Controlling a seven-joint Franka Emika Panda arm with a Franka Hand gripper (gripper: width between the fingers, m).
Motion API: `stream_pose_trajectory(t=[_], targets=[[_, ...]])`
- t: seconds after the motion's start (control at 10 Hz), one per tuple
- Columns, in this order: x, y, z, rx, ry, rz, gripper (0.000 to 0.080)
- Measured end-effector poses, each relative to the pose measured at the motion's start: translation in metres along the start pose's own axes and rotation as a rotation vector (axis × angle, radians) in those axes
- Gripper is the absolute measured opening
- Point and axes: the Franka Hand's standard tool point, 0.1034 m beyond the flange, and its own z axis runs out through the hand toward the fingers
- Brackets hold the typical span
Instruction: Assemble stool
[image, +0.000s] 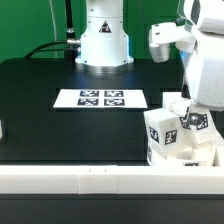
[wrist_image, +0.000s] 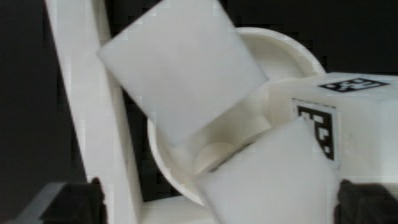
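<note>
Far left of the exterior view: bare black table (image: 30, 110), plenty of free room there. Middle: marker board (image: 100, 98) lying flat, with the base (image: 103, 40) behind it. Along the near side, running across the view: a long white rail (image: 80, 180). Right: arm (image: 205, 70) reaching down over a tight cluster of legs (image: 165, 135), crowded against the rail in the corner.

Up close in the wrist view: rail (wrist_image: 80, 100) standing just beside a tilted leg (wrist_image: 178, 80), seat (wrist_image: 270, 60) lying hollow side up beneath it, tagged leg (wrist_image: 338, 110) on the other side, all touching or nearly so. Gripper (wrist_image: 210, 205) spread wide, dark fingertips (wrist_image: 54, 200) flanking the pile, nothing visibly pinched.

Reads as an early step: nothing joined yet, parts heaped together, nothing in hand. Cannot tell which part is the target.

Next move likely calls for lining up on one part's flat faces, dropping squarely, closing without nudging neighbours, then lifting straight up before swinging toward the open middle or left.

Tight spots: rail close on one side, leaning parts prone to slip or topple if brushed.
</note>
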Motion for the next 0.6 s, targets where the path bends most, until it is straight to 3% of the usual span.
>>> stream_pose_trajectory(t=[0.6], targets=[[-0.0059,0.0057,0.0014,-0.001,0.001,0.022,0.0649]])
